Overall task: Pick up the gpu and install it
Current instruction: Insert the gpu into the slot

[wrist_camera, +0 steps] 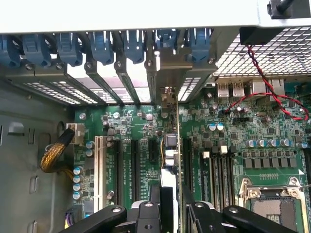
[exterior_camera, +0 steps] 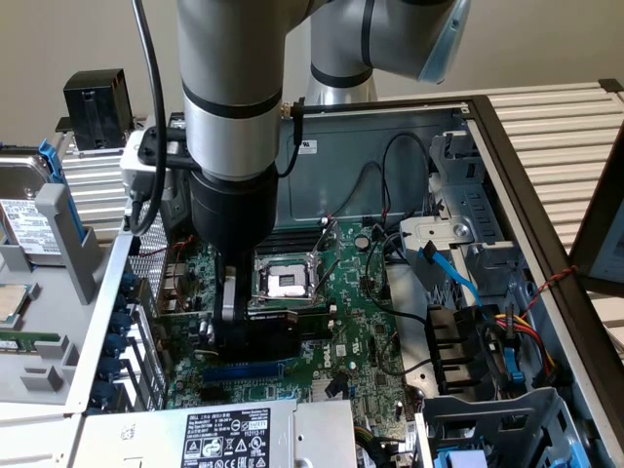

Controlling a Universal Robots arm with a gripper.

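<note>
1. Gripper (exterior_camera: 232, 327) fingers were clamped on the small green-board gpu (exterior_camera: 271, 336) w/ black rectangular shroud. Card stood upright at the expansion slots of the large green motherboard (exterior_camera: 375, 322).
2. Step judged: seating. Card edge needed aligning w/ slot, then a straight push.
3. Edge connector and slot contact were hidden, so seating depth unclear.

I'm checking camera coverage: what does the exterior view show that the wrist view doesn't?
Exterior view adds: the arm, the hard drive, the power supply label, the blue cable. Wrist view adds: the white slot, the yellow braided cable. Shared: the motherboard, the CPU socket, and the gpu gripped in the end effector.
</note>
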